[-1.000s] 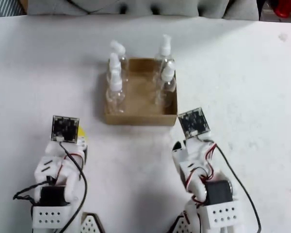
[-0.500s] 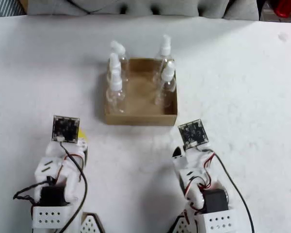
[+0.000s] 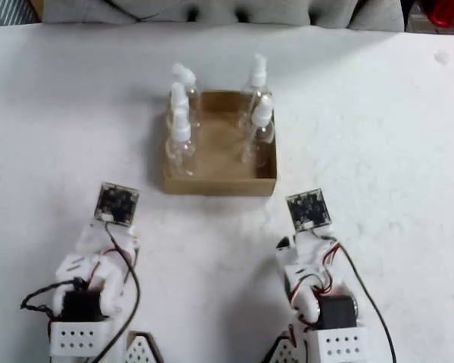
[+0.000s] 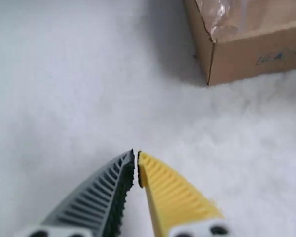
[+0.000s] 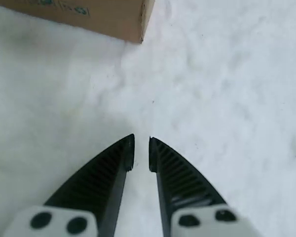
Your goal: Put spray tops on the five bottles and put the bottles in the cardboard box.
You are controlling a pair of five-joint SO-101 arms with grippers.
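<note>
As five bottles [image 3: 180, 130] stand, the box [image 3: 219, 186] holds them.

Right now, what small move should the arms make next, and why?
Probably just park, since the job looks done. All five bottles appear to stand in the box, each with a top on. The left gripper and right gripper hold nothing and sit short of the box.

Brown cardboard box [image 3: 219, 186], white table [image 3: 378, 136].
My left gripper [image 4: 136, 158] is ribbed grey and yellow; my right gripper [image 5: 141, 148] is ribbed black.
</note>
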